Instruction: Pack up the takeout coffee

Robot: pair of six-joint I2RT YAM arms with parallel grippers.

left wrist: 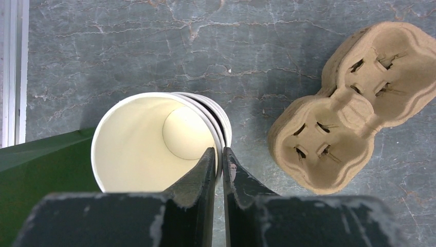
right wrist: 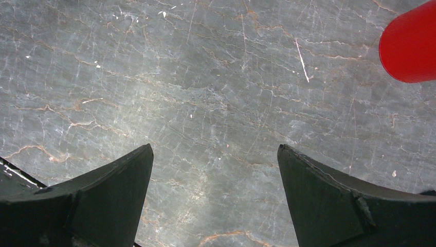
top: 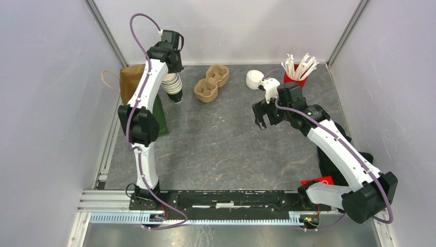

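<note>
The takeout coffee, a lidded cup, is not in view. A stack of lidless cream-rimmed paper cups stands at the back left. My left gripper is shut on the rim of the top cup, one finger inside the cup and one outside. The cup is empty and cream inside. Over the bare table right of centre, my right gripper is wide open, and the right wrist view shows nothing between its fingers.
A brown pulp cup carrier lies right of the cups. A stack of white lids and a red cup of white sticks stand at the back right. A brown paper bag and a green bag are at the left.
</note>
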